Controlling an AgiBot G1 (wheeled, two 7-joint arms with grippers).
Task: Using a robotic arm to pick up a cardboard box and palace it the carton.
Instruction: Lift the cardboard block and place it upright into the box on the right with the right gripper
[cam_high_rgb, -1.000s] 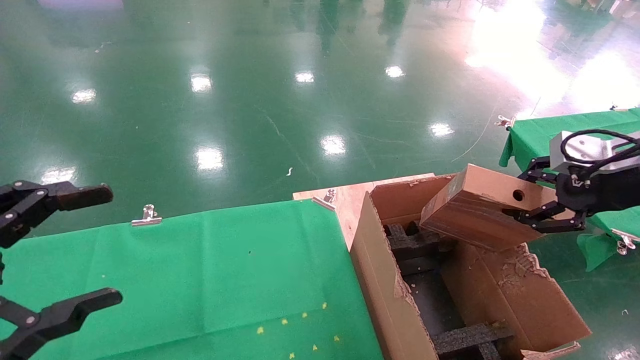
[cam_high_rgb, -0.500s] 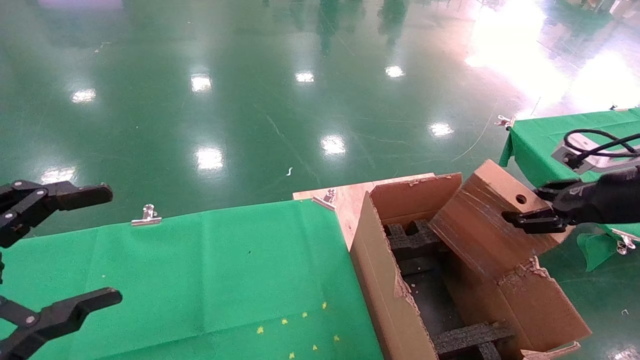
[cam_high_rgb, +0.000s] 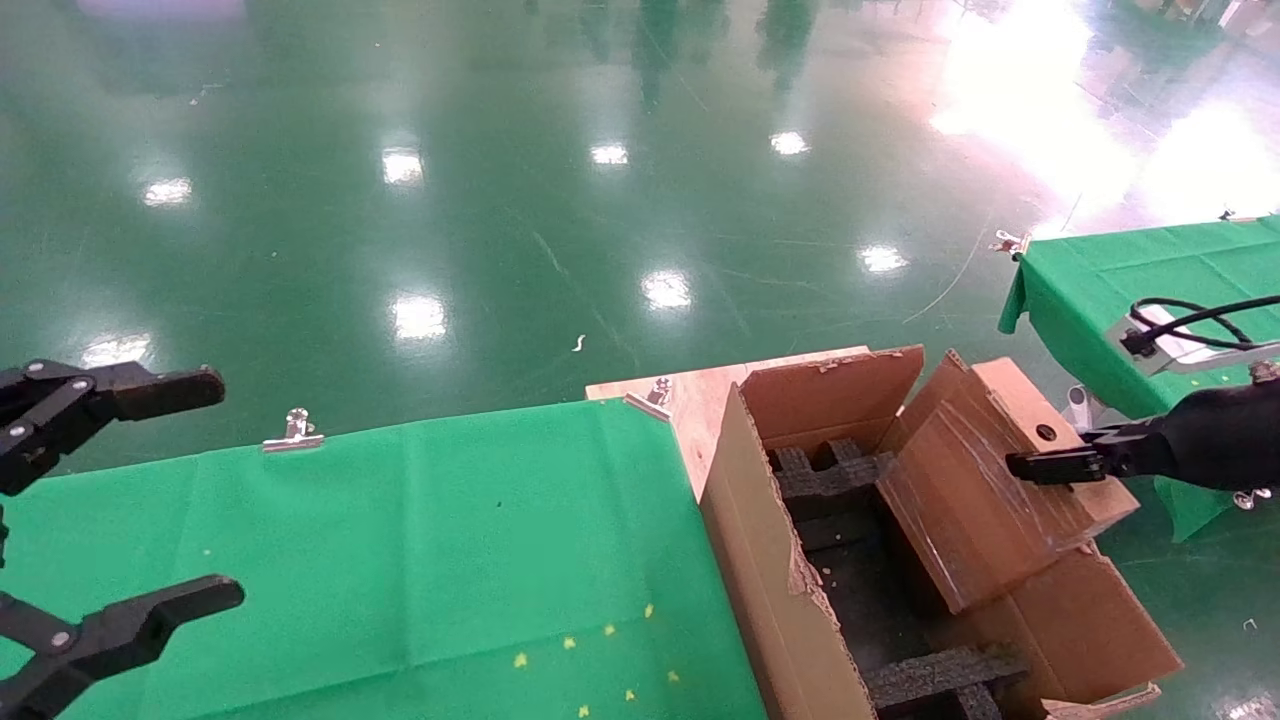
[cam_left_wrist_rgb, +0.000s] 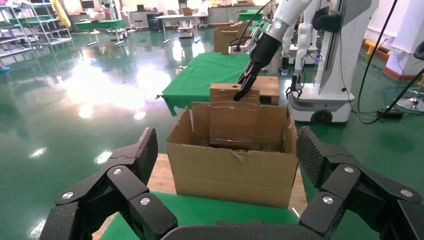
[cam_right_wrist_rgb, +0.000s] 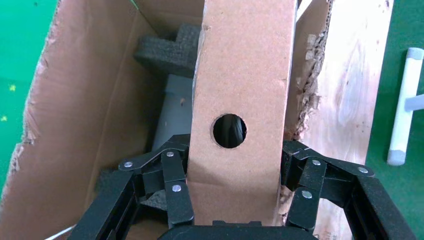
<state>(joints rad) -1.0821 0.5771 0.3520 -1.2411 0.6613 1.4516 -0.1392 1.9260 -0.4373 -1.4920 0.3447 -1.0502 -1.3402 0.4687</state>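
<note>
The right gripper (cam_right_wrist_rgb: 235, 200) is clamped across the thin dimension of the cardboard box (cam_high_rgb: 985, 490), one finger (cam_right_wrist_rgb: 172, 187) on each broad face, just behind the narrow side with the round hole (cam_right_wrist_rgb: 229, 131). In the head view the robotic arm (cam_high_rgb: 1215, 450) reaches in from the robot's right, over the carton's far-right wall, and holds the cardboard box on edge and tilted, its lower end already inside the carton (cam_high_rgb: 770, 560) and its upper end above the rim. The taped broad face looks toward the robot's left. Below it lie black foam inserts (cam_high_rgb: 835, 475) at the far end and more foam (cam_high_rgb: 940, 675) at the near end, with a dark channel between them.

The left gripper (cam_high_rgb: 95, 500) hangs wide open over the green-covered bench (cam_high_rgb: 400, 560), well apart from the carton and idle.

The main risk I see is a jam: the box is tilted, so its lower corner may land on a foam block instead of in the channel and leave the box propped up. It also sits close to the ragged right wall (cam_right_wrist_rgb: 305, 105), so a torn edge could catch it on the way down. Letting go while it is this tilted could let it topple against the wall
</note>
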